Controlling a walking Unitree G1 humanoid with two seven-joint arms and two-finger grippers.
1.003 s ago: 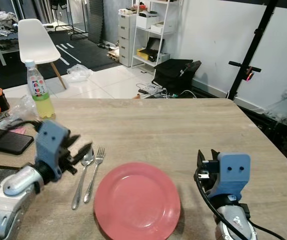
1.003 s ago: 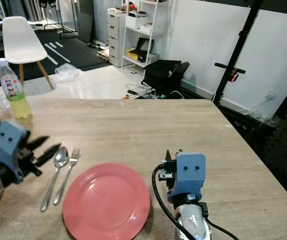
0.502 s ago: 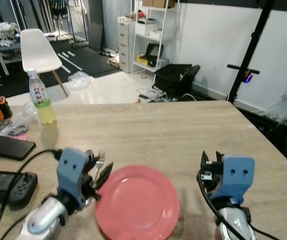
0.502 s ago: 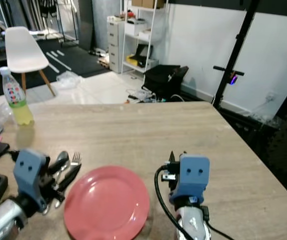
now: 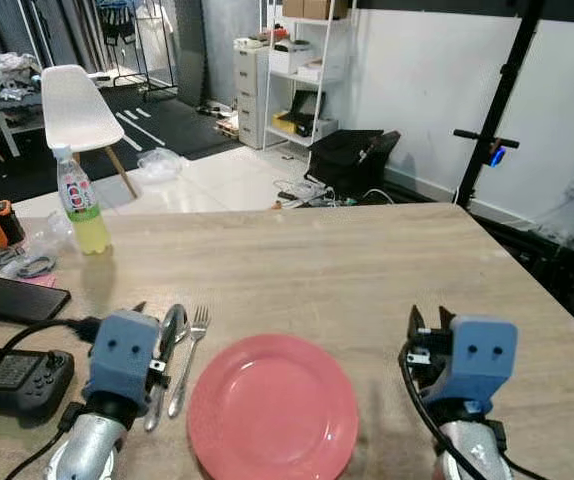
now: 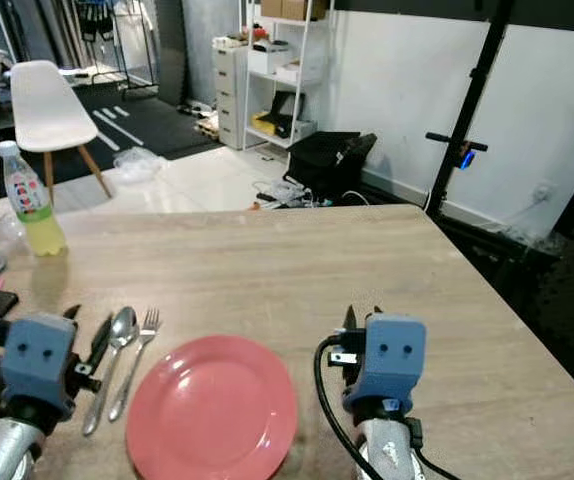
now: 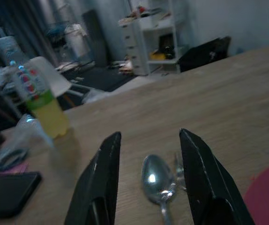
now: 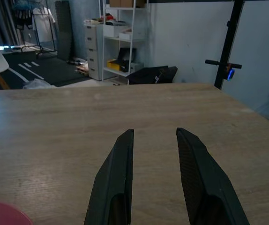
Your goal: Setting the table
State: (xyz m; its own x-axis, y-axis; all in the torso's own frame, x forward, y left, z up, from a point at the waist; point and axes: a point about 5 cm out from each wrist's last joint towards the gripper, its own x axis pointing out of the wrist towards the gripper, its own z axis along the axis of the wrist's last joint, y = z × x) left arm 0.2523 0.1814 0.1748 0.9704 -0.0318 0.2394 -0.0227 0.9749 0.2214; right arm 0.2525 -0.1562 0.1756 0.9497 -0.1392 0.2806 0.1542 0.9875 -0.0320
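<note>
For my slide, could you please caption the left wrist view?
Open left end effector lined up on the spoon beside the fork, bottle beyond.

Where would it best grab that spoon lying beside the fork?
Probably by the handle: the spoon lies flat beside the fork, bowl pointing away. Coming from above, the open left end effector could straddle the thin stem.

Wooden table point(image 5: 367, 260): red plate point(image 5: 272, 408), spoon point(image 5: 170, 335), fork point(image 5: 191, 345), bottle point(image 5: 79, 201), phone point(image 5: 15, 299), controller point(image 5: 12, 374).

Head eyes look down over the table point(image 5: 367, 260); wrist cameras skim it, probably sharing its far edge.
</note>
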